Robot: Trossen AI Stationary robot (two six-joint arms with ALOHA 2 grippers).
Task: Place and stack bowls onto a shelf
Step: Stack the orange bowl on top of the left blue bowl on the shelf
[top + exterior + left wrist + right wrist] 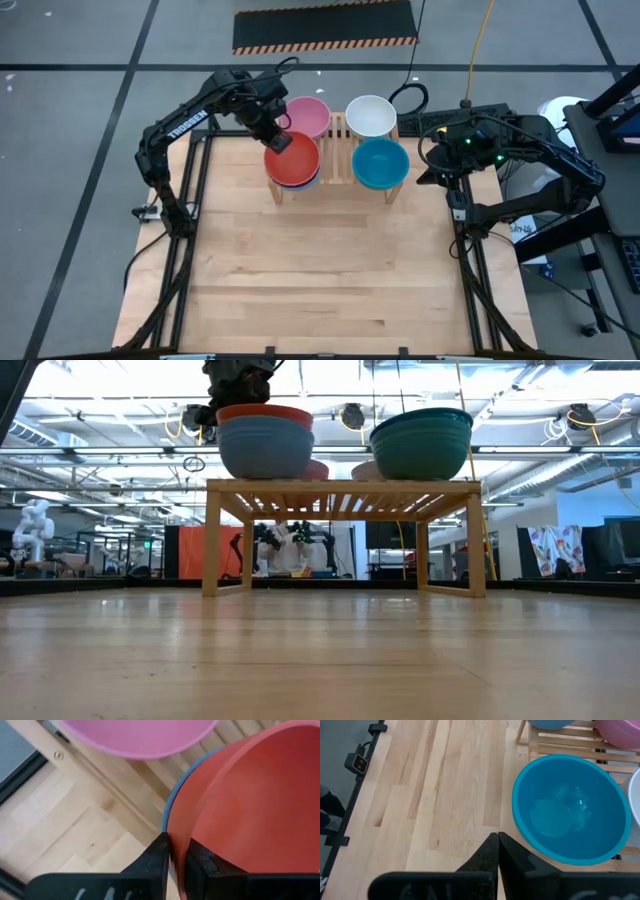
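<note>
- Stacking was the step in hand: your left claw was clamped on the rim of the small round red plastic bowl, one finger inside the wall and one outside, as the left wrist view showed.
- That red bowl sat nested in the blue plastic bowl on the low light-wood slatted shelf, at the shelf's front left corner as seen from above; only a thin blue edge showed beneath the red rim.
- From the low view the red rim looked roughly level on the blue bowl, so you could judge it seated or very nearly so.
- The round pink plastic bowl stood at the back left of the shelf, just beside the stack, and the round white plastic bowl at the back right.
- The teal-blue plastic bowl stood at the front right corner, and no green bowl showed in any view.
- Your right claw had its fingers together, holding nothing, hanging over the wooden tabletop near the teal-blue bowl while that arm waited at the right edge.
- Your next move likely called for parting the left fingers and lifting straight up, so the inner finger cleared the red wall without dragging the stack.
- You needed care backing away, since the pink bowl stood close behind the wrist.
</note>
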